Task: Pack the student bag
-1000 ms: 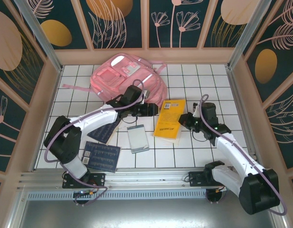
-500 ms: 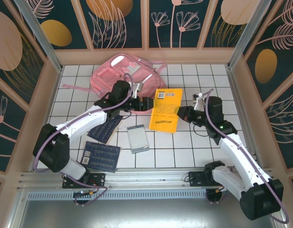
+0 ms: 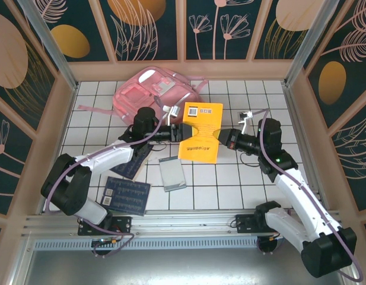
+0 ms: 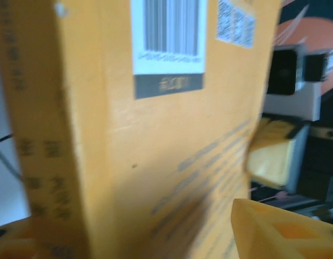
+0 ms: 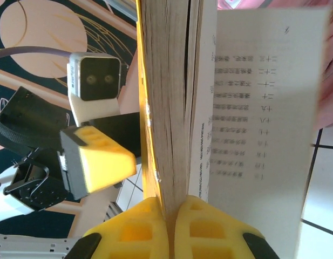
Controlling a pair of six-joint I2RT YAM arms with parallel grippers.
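Where the white-tiled bench [image 3: 254, 184] meets its far wall, the student bag [image 3: 148, 95] lies flat with its pocketed front facing up. Its long axis runs left to right along that wall, the right end a little nearer the front. A pink strap trails from its left end. Which end is the top of the bag I cannot tell, nor whether anything lies inside it.

Just off the bag's near right corner, a yellow book [image 3: 200, 133] is held up off the tiles between the two arms. Its barcode end points toward the far wall, and its long axis runs roughly front to back. In the right wrist view one printed leaf hangs open from the block of pages.

Nearer the arm bases than the bag, a dark blue book [image 3: 128, 195] lies flat. A second dark blue book [image 3: 134, 161] sits between it and the bag, partly under the left arm. A small grey notebook [image 3: 171, 173] lies to the right of these two, below the yellow book.

The right hand [image 3: 222, 141] is clamped on the yellow book's right edge, its fingers [image 5: 134, 232] pinched together over the pages. The left hand [image 3: 180, 132] straddles the book's left edge with one finger [image 4: 279, 229] on each side. Whether it presses on the cover I cannot tell.
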